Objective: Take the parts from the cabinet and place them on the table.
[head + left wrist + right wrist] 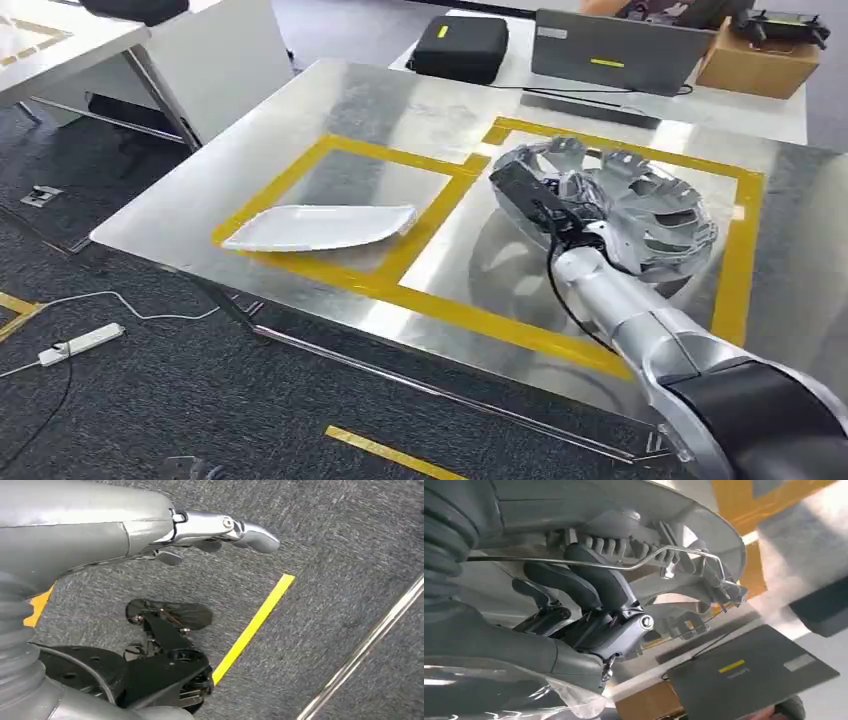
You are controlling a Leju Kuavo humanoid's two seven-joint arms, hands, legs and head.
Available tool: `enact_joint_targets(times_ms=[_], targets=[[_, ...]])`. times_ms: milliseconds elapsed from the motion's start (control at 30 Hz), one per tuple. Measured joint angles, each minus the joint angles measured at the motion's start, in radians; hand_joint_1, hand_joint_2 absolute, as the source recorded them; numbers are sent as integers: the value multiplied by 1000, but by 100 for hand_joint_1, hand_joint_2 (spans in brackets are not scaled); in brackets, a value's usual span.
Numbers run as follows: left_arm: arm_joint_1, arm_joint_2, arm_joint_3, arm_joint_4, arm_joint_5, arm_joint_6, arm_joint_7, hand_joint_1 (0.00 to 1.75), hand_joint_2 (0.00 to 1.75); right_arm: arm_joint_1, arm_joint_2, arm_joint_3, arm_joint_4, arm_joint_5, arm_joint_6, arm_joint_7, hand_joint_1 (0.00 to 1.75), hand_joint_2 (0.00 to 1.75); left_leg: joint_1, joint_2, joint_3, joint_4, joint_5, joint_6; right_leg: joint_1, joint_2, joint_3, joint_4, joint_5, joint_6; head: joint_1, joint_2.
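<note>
Fingers [589,580] of the right hand [594,610] are curled around the edge of a large silvery, plastic-wrapped part [640,205], clamped on it; the right wrist view shows the dark fingers hooked over its ribbed underside, next to a thin wire rod [624,562] that runs across it. From the head view, the right hand [545,205] reaches forward over the metal table [200,200], and the part sits inside the right-hand square of 2 marked out in yellow tape [450,190]. Whether the part rests fully on the table or is held just above it, I cannot tell. A flat white part [320,226] lies in the left-hand square, well apart from the silvery one.

The left hand [215,530] hangs beside the body over grey carpet [325,540], its fingers [257,536] stretched out, slightly apart and holding nothing. A strip of yellow floor tape [255,625] runs beneath it.

Behind the table stands a second table with a black case [462,45], a grey laptop [615,50] and a cardboard box [755,65]. A white power strip [80,343] lies on the floor to the left.
</note>
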Motion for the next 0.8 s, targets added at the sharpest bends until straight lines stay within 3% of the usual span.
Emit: enact_joint_targets(times_ms=[333, 367, 600, 633, 800], targets=[[-2, 0, 19, 0, 13, -55, -22, 0, 175, 11, 1, 0, 38, 61, 64, -23, 175, 175, 0, 0, 0, 0, 0, 0, 0, 0, 0, 0, 0, 0, 0, 0], [-2, 0, 21, 0, 14, -56, -24, 0, 175, 13, 3, 0, 40, 61, 66, -23, 0, 0, 0, 0, 0, 0, 0, 0, 0, 0, 0, 0, 0, 0, 0, 0], [-2, 0, 26, 0, 2, -58, -34, 0, 175, 19, 10, 0, 47, 76, 77, -48, 0, 0, 0, 0, 0, 0, 0, 0, 0, 0, 0, 0, 0, 0, 0, 0], [-2, 0, 27, 0, 2, -58, -35, 0, 0, 19, 12, 0, 47, 77, 78, -49, 0, 0, 0, 0, 0, 0, 0, 0, 0, 0, 0, 0, 0, 0, 0, 0], [-2, 0, 35, 0, 3, -49, -39, 0, 0, 19, 14, 0, 47, 78, 101, -54, 0, 0, 0, 0, 0, 0, 0, 0, 0, 0, 0, 0, 0, 0, 0, 0]])
